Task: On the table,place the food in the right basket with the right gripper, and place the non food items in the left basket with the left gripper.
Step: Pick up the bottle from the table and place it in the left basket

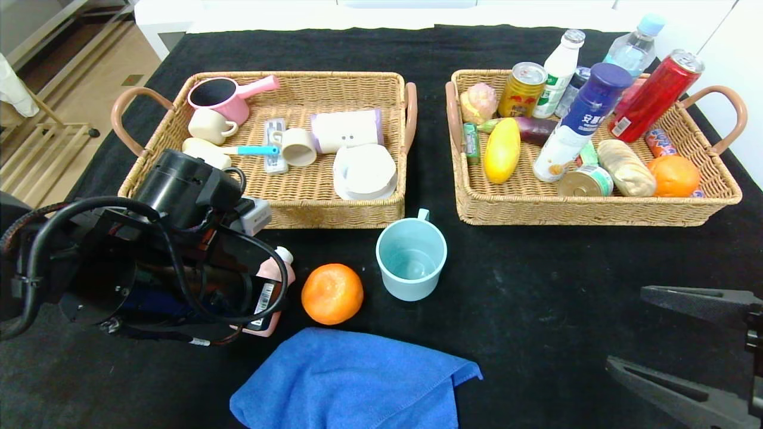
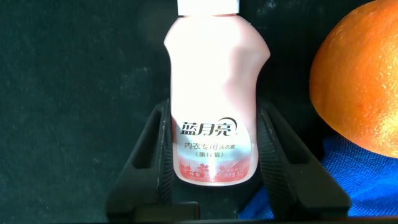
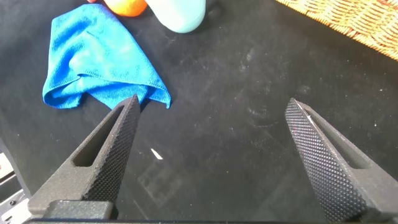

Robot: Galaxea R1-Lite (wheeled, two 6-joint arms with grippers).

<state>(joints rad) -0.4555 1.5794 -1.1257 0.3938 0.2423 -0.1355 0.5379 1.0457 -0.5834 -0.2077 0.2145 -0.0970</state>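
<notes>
The small pink bottle (image 1: 275, 280) lies on the black table (image 1: 536, 298) in front of the left basket (image 1: 334, 217). My left gripper (image 2: 214, 109) is shut on the pink bottle (image 2: 214, 68), one finger on each side. The orange fruit (image 1: 332, 294) sits just right of it, the teal mug (image 1: 411, 257) stands upright beyond, and the blue towel (image 1: 351, 381) lies at the front. My right gripper (image 1: 626, 326) is open and empty at the front right, above bare cloth. The white-and-blue bottle (image 1: 581, 119) leans in the right basket (image 1: 596, 215).
The left basket holds a pink saucepan (image 1: 223, 95), cups and white dishes. The right basket holds a red can (image 1: 653, 98), bottles, tins, a yellow fruit and another orange (image 1: 673, 176). A pale floor and a wooden rack lie beyond the table's left edge.
</notes>
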